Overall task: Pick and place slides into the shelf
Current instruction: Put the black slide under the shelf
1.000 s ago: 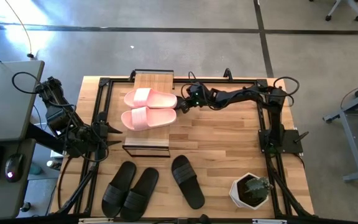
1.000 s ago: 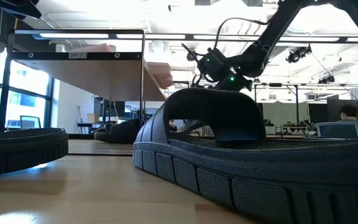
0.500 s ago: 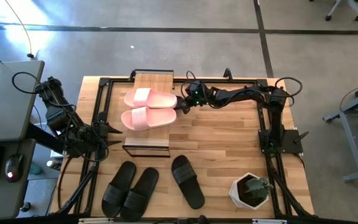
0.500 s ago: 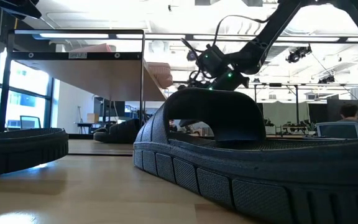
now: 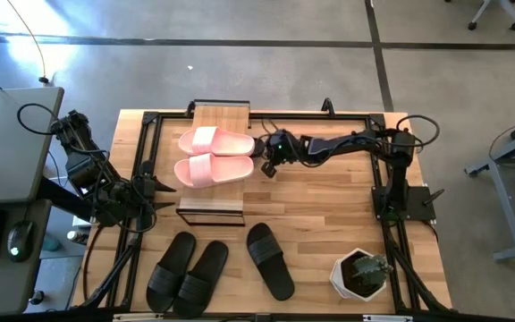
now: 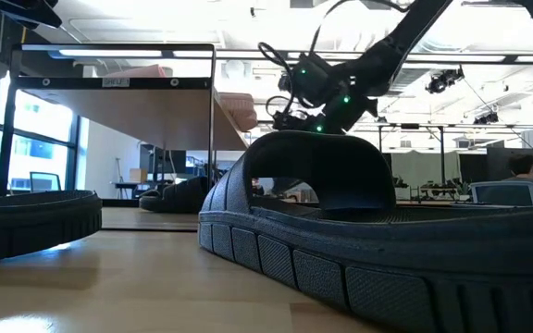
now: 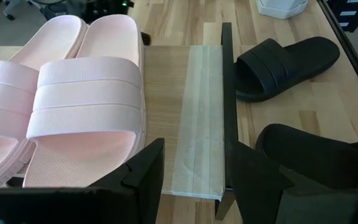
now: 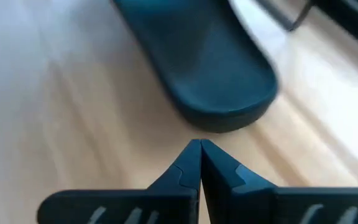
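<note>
The pale pink pair (image 5: 213, 156) lies side by side on the shelf's (image 5: 211, 204) plank top, soles down. The left wrist view shows the pink pair (image 7: 73, 93) close up. Three black slides (image 5: 202, 275) lie on the table near its near edge; one black slide (image 6: 340, 231) fills the low view. My right gripper (image 5: 265, 166) hovers just right of the shelf, shut and holding nothing, and a dark slide's rounded end (image 8: 204, 74) lies ahead of its shut tips (image 8: 199, 152). My left gripper (image 7: 194, 177) waits open at the shelf's left end.
A white pot with a small plant (image 5: 362, 274) stands near the table's near right corner. A black metal frame (image 5: 147, 161) runs around the tabletop. Bare wood lies between the shelf and the right arm's base (image 5: 401, 201). A desk with a mouse (image 5: 18, 240) stands left of the table.
My right gripper has shifted a little toward the table's near edge, turning slightly. The slides and the left arm have stayed where they were.
</note>
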{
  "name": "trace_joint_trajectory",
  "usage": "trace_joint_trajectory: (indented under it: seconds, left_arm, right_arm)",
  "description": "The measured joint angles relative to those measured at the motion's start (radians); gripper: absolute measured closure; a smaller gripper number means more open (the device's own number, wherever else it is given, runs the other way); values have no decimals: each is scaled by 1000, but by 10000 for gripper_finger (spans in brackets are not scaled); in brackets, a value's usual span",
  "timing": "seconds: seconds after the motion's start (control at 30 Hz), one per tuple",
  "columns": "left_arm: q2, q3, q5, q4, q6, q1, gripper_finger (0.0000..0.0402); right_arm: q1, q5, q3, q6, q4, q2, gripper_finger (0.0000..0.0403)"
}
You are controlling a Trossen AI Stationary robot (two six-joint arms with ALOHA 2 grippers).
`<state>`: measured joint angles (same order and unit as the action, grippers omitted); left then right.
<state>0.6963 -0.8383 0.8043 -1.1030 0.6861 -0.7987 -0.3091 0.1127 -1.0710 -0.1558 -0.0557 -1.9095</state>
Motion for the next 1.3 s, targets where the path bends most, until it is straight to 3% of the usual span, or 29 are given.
trace_joint_trajectory:
  seconds: [0.3, 1.3]
  left_arm:
    - [0, 0, 0, 1, 0, 0, 245]
    - [1, 0, 16, 2, 3, 0, 245]
  right_arm:
    - [-51, -111, 6, -27, -121, -62, 403]
    - [-81, -199, -87, -62, -254, -192, 403]
